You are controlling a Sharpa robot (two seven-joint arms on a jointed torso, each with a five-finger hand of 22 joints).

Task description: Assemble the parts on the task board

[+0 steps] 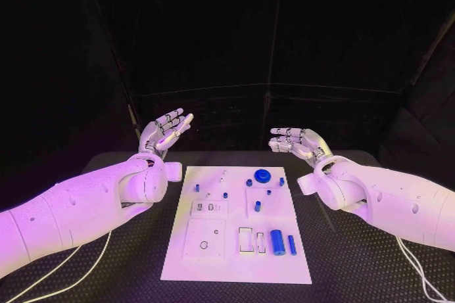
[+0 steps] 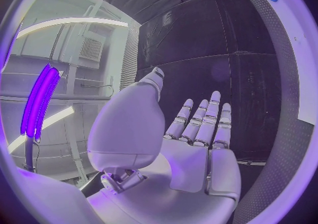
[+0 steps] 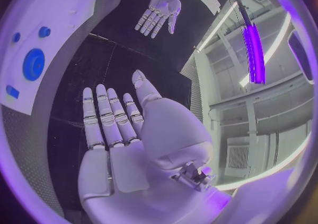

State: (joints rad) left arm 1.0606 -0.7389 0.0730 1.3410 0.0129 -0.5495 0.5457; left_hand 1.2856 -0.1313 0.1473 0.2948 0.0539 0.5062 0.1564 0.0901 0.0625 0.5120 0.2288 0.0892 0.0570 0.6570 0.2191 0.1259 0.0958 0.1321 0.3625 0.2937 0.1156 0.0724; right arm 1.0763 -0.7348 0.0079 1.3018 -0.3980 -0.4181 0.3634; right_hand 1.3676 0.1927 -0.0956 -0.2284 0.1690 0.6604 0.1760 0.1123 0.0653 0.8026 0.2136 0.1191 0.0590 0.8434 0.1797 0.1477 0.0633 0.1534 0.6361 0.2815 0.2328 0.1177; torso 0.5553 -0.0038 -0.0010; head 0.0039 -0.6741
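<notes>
Both my white left hand and right hand hover spread and empty; reaching carelessly could scatter loose small blue parts off the white task board.

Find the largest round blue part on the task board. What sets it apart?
It is the blue disc at the far end of the task board, much wider than the small blue pegs beside it.

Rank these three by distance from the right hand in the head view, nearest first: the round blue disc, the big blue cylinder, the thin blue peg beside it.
From the right hand:
1. Round blue disc, board's far end.
2. and 3. Big blue cylinder and thin blue peg, near end, side by side; too close to call.
</notes>
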